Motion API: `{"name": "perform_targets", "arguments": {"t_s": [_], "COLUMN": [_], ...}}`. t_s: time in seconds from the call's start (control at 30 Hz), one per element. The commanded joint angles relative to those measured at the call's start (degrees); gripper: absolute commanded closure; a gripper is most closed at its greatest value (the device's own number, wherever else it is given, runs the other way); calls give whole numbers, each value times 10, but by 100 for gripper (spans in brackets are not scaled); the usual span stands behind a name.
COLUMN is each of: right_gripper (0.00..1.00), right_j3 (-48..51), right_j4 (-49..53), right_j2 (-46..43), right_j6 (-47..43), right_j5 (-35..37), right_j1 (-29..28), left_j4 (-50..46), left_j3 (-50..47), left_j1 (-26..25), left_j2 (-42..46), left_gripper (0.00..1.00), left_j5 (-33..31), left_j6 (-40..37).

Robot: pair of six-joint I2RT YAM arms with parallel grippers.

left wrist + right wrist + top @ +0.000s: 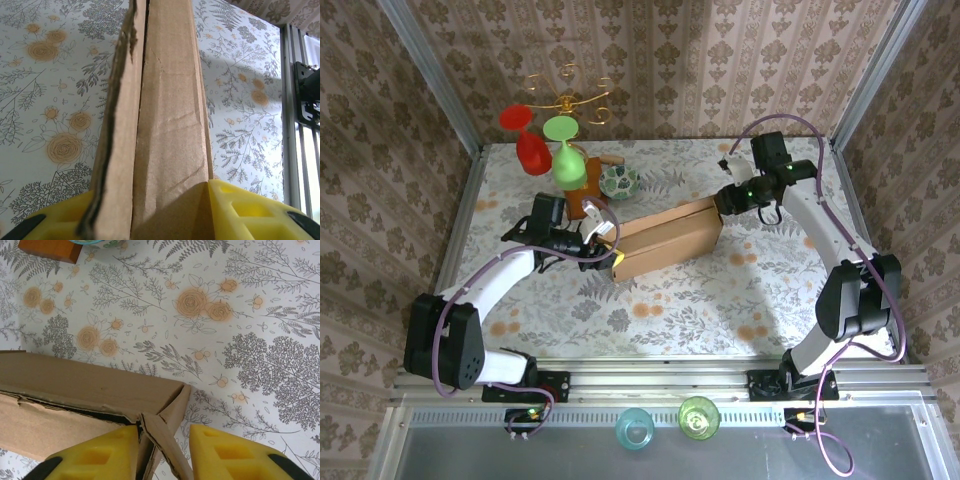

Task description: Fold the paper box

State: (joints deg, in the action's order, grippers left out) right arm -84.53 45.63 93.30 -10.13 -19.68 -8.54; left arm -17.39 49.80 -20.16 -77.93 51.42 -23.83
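The paper box [665,240], tan cardboard and partly folded, lies slantwise in the middle of the flowered table. My left gripper [605,240] is at its near-left end. In the left wrist view the box's wall and a ragged-edged flap [165,125] run up between the yellow fingers [235,205], and the left gripper [150,200] is shut on them. My right gripper [723,203] is at the box's far-right end. In the right wrist view a bent corner flap [162,440] stands slanted between the yellow fingers [220,455], and the right gripper [162,432] is closing on it, over the box corner [100,385].
Behind the box stand a red glass [532,150], a green glass [567,160], a gold rack [568,95], a patterned bowl [618,181] and a reddish wooden board [582,205]. Two cups [634,428] sit on the front ledge. A metal rail [295,125] borders the table.
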Motion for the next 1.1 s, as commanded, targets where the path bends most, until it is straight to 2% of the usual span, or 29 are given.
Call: {"name": "perform_targets", "arguments": {"t_s": [0.0,0.33,0.63,0.77,1.07], "right_gripper": [72,83,100,100,100], "right_j3": [-20,-20,-20,-8,91], "right_j4": [17,19,22,11,-76], "right_j2": [0,-15,-27,-34,-84], "right_j6": [-2,5,20,48,156], "right_j5": [13,33,47,55,67], "right_j1": [-4,-6,-22,-32,-41], "left_j4": [-7,-1,7,18,36], "left_j3": [8,13,12,12,13], "left_j1": [3,4,3,4,11], "left_j2": [-1,-5,-7,-11,-15], "left_gripper": [60,60,60,60,58], "left_j5": [6,6,2,-3,-16], "left_j6": [-6,1,13,29,57]}}
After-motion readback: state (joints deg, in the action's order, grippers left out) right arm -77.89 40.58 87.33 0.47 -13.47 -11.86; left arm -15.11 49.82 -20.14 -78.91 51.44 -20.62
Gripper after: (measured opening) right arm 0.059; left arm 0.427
